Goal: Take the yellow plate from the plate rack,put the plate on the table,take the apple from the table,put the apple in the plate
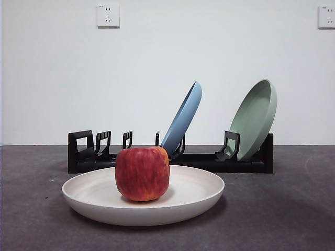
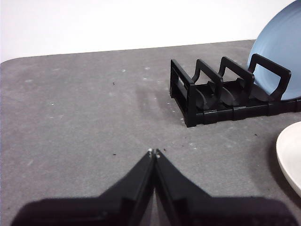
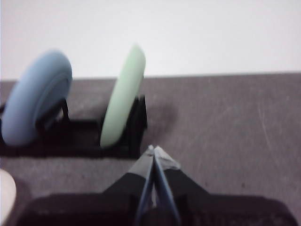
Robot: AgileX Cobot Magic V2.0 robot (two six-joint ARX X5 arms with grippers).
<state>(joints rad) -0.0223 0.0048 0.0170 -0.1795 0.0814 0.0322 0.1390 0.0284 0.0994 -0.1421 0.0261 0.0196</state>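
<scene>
Resting: apple [image 1: 142, 173] on yellow plate [image 1: 99, 194]

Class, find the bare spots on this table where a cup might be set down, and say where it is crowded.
Bare table lies beside the yellow plate on either side, and off the plate rack by its loop-shaped end. Crowded: the middle, where the apple sits in the plate before the rack holding the blue plate and green plate.

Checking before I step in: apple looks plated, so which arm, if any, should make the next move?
Neither: the apple sits in the yellow plate on the table. Left gripper and right gripper are shut, empty, away.
</scene>
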